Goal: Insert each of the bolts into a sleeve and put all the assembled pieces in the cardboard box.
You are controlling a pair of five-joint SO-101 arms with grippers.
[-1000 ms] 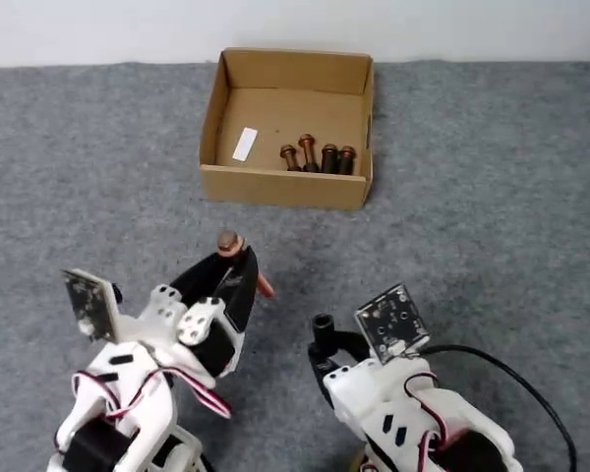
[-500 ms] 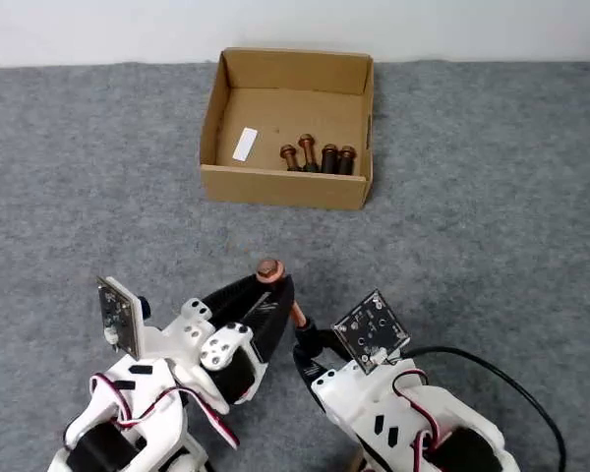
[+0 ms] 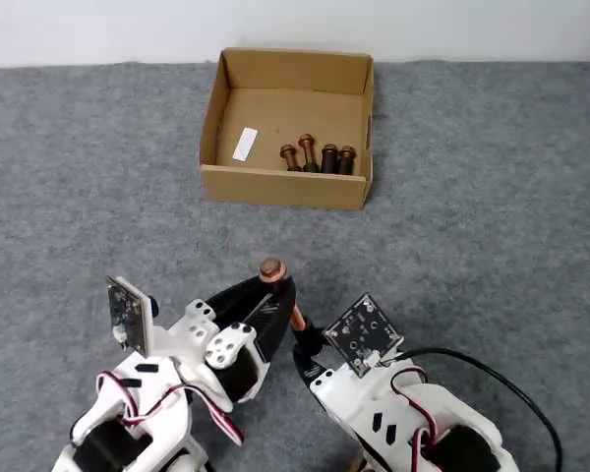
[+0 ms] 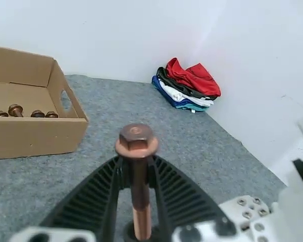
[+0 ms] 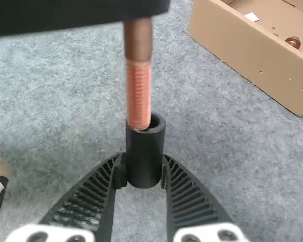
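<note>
- My left jaws are clamped on the bolt [image 4: 136,151] just under its hex head, with the threaded end pointing down and toward the sleeve.
- My right jaws are closed around the sleeve [image 5: 144,157], low on its body. It stands upright with its open mouth facing the bolt.
- Here's what matters: the bolt's tip sits right at the sleeve's mouth, touching the rim or barely inside. I can't tell which.
- In the right wrist view the two long axes look close to lined up, with the tip a shade off centre in the bore.
- From the high view, the bolt [image 3: 272,269] slants from its head down toward the sleeve [image 3: 304,344]. My guess is the push has to run along that slant, not straight down.
- Both arms are at the joint. The left carries the moving part and the right only has to brace.
- The risk as I see it is threads catching on the rim and tipping the sleeve in my grip.
- The box [image 3: 285,188] sits well apart, farther up the table [image 3: 492,197].
- Inside it, four assembled pieces [image 3: 318,157] lie in a row against the near wall, and a white slip [image 3: 245,144] lies beside them.
</note>
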